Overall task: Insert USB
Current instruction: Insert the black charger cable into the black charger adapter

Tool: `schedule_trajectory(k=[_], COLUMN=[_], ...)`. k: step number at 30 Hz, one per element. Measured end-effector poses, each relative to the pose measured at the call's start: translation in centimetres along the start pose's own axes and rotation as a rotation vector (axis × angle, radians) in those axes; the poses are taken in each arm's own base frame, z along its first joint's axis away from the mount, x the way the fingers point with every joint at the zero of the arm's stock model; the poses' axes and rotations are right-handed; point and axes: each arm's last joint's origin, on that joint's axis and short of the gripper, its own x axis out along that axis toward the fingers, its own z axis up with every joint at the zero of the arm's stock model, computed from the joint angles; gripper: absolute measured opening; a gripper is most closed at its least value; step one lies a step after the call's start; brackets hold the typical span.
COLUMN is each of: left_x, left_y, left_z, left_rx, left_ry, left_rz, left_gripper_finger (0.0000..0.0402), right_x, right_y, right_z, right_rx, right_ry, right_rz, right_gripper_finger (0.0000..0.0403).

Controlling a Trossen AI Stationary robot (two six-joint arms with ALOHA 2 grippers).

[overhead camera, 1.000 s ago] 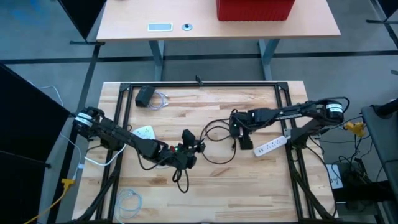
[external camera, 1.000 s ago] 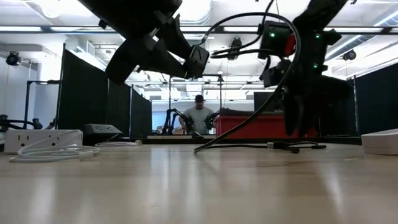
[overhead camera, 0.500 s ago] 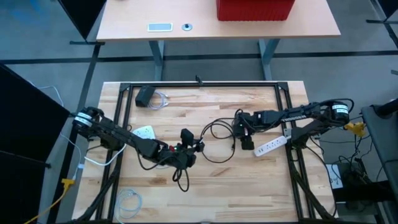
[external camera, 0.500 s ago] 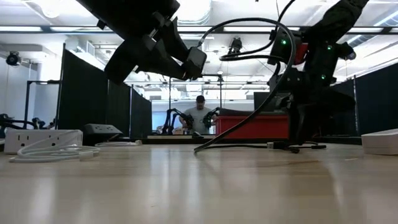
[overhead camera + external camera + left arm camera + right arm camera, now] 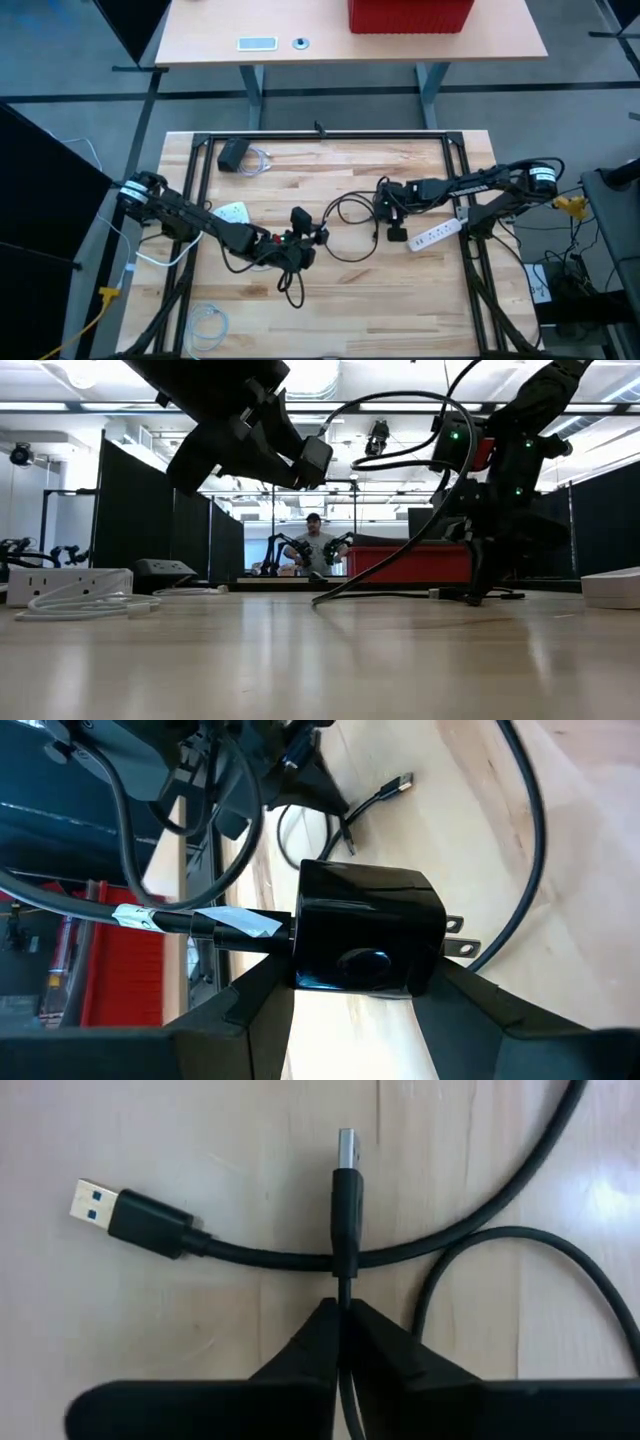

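- Right gripper (image 5: 342, 1312) pinched on thin USB cable (image 5: 346, 1210), now lowered nearer the table (image 5: 420, 290) than before.
- Left gripper (image 5: 362, 992) clamping black charger (image 5: 366, 928), unmoved, awaiting the plug.

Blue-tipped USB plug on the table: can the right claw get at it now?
Probably not yet: the right claw is shut on another cable, which lies across the blue-tipped plug's cord. Otherwise the plug lies uncovered.

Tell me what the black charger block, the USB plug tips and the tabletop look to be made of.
Charger block, held in the left pincer: likely moulded plastic, glossy, with soft reflections; its two prongs look like bare metal.
USB plug, its cable held by the right pincer: shiny silver metal tip, matte black rubbery sleeve.
Tabletop: pale wood, visible grain and plank seams, slight sheen.
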Motion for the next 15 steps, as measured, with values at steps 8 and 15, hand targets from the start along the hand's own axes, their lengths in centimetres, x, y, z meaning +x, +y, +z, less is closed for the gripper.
schedule_trajectory(k=[8, 15], left_x=[0.5, 1.8], left_y=[-0.1, 1.0], left_z=[-0.5, -1.3], left_rx=[-0.048, -0.09], left_ry=[-0.044, -0.103], left_rz=[-0.19, -0.337], left_gripper_finger=[0.0173, 0.0173], right_x=[-5.4, -13.0], right_y=[-0.3, -0.5], right_z=[1.5, 4.1], right_rx=[0.195, 0.308], right_ry=[0.172, 0.299], right_rz=[-0.023, -0.001], right_gripper_finger=[0.0001, 0.0001])
